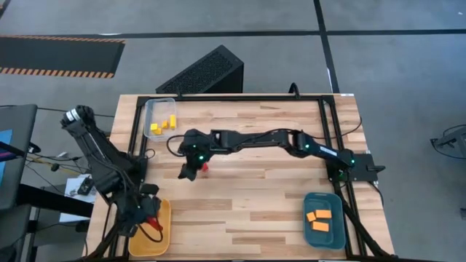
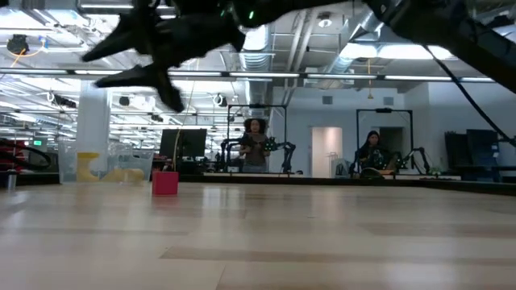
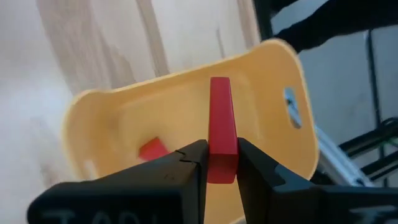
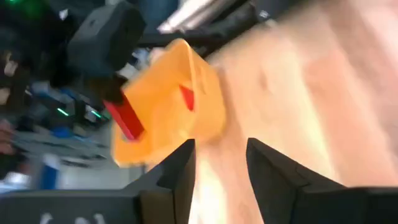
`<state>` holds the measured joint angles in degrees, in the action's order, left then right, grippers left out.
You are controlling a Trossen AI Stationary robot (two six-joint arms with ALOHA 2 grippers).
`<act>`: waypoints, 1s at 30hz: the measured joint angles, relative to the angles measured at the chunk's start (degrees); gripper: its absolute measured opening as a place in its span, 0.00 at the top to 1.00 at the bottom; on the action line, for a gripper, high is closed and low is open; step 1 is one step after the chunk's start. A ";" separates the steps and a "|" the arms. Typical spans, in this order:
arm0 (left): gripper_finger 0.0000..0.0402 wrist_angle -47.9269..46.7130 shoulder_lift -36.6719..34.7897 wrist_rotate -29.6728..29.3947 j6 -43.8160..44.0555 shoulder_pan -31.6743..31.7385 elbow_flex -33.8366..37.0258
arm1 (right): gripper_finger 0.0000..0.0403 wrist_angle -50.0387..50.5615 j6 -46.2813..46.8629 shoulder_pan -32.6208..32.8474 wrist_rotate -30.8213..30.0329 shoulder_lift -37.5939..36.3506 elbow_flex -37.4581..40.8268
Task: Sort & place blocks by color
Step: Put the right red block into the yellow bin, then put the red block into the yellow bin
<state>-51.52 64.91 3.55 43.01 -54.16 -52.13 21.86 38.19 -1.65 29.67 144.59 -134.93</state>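
My left gripper point(image 1: 151, 218) hangs over the yellow tray point(image 1: 162, 244) at the table's near left corner, shut on a red bar block point(image 3: 222, 124). Another red block point(image 3: 153, 149) lies on the tray floor. My right gripper point(image 1: 187, 172) reaches across to the table's left middle, open and raised above the wood, with nothing between its fingers point(image 4: 221, 162). A red cube point(image 1: 204, 167) stands on the table just right of it, also seen in the low view point(image 2: 165, 183). Yellow blocks point(image 1: 164, 124) lie in the clear tray point(image 1: 151, 108), orange blocks point(image 1: 319, 220) in the teal tray point(image 1: 336, 233). My left gripper pinches the red bar between its two fingers near one end point(image 3: 222, 163). The bar runs on forward past the fingertips, along the fingers. It is lifted clear above the yellow tray's floor point(image 3: 180, 106).
A black metal frame point(image 1: 324, 116) borders the table's far, left and right sides. A dark speaker-like box point(image 1: 204, 73) sits beyond the far edge. Bare wood lies between the yellow and teal trays. People stand far back in the room point(image 2: 255, 145).
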 joint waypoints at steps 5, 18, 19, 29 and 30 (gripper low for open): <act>0.87 3.25 0.04 -1.64 7.11 -2.92 3.27 | 0.62 13.90 -12.01 -0.60 -8.70 -5.69 -0.02; 0.70 4.96 0.06 -4.01 19.36 -6.86 8.34 | 0.56 37.35 -26.70 -2.08 -29.81 -10.54 1.09; 0.69 5.00 0.03 -4.05 19.77 -6.86 8.32 | 0.55 35.71 -26.75 -1.72 -29.81 -10.59 2.10; 0.64 -0.74 -0.16 -16.04 20.64 -6.83 0.55 | 0.38 16.42 -32.16 -0.48 -28.98 -10.31 13.99; 0.64 -3.01 -0.16 -17.87 20.26 -6.83 -0.86 | 0.36 14.75 -34.06 -0.43 -28.96 -10.31 15.17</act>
<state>-54.54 64.75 -14.32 63.27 -60.99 -52.99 36.61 4.12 -2.08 0.71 134.28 -119.77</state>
